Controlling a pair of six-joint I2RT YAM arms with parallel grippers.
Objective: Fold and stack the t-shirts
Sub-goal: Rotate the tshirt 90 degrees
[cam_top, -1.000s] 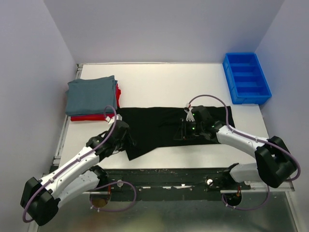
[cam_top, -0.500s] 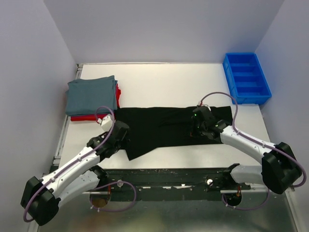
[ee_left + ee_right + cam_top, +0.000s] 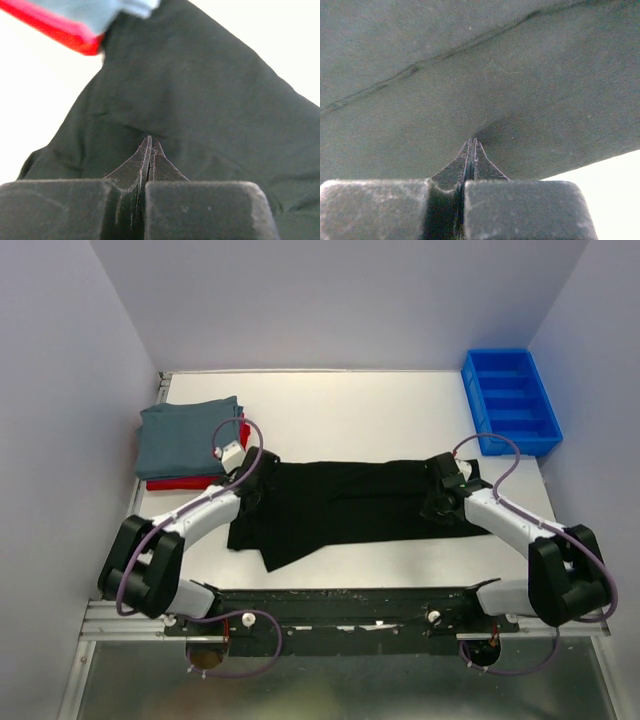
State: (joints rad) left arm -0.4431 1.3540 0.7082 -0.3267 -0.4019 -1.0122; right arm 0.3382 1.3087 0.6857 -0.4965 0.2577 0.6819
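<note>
A black t-shirt (image 3: 340, 505) lies spread in a long band across the middle of the table. My left gripper (image 3: 260, 483) is shut, its tips (image 3: 151, 143) resting on the cloth near the shirt's left end. My right gripper (image 3: 438, 502) is shut too, its tips (image 3: 471, 142) pressed on the cloth near the right end, where the fabric puckers slightly. No cloth shows between either pair of fingers. At the back left a folded grey-blue t-shirt (image 3: 188, 435) lies on a folded red t-shirt (image 3: 180, 483). The corner of that pile, red (image 3: 60, 31) under grey-blue (image 3: 95, 9), shows in the left wrist view.
A blue plastic bin (image 3: 510, 400) with compartments stands at the back right corner. White table (image 3: 350, 415) shows behind the black shirt, and a strip runs along the front edge. Walls close in the table on three sides.
Both grippers have shut and slid outward over the black shirt, the left toward the folded pile, the right toward the right end. The shirt's lower left corner now reaches further left.
</note>
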